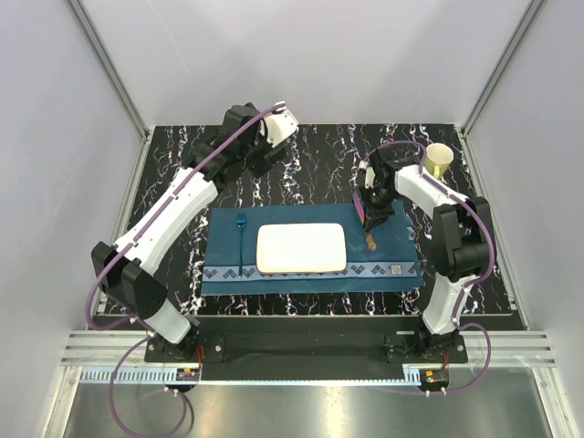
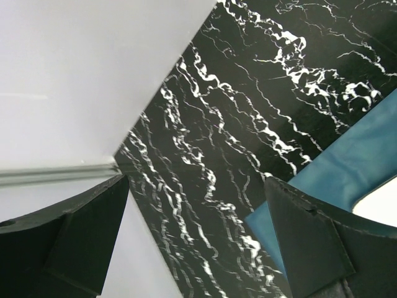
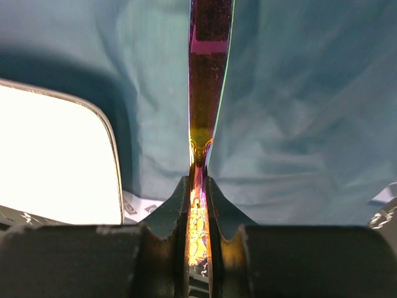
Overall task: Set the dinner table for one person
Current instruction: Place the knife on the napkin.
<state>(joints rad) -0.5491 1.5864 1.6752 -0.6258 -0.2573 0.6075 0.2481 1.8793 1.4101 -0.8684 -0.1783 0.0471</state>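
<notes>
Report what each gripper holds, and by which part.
Right gripper: shut on an iridescent purple-gold utensil, pinched at its narrow neck, the wider flat length pointing out over the placemat. Left gripper: open, holding nothing.

Placemat [image 1: 301,278] on dinner table [image 1: 319,155], plate [image 1: 301,248] mid-mat — left utensil [image 1: 241,242], right utensil [image 1: 371,233] beside it, cup [image 1: 439,161] far-right corner

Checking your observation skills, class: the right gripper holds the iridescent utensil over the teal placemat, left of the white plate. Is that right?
Not quite. The right gripper holds the iridescent utensil over the teal placemat to the right of the white plate, not the left; the top external view shows it.
</notes>
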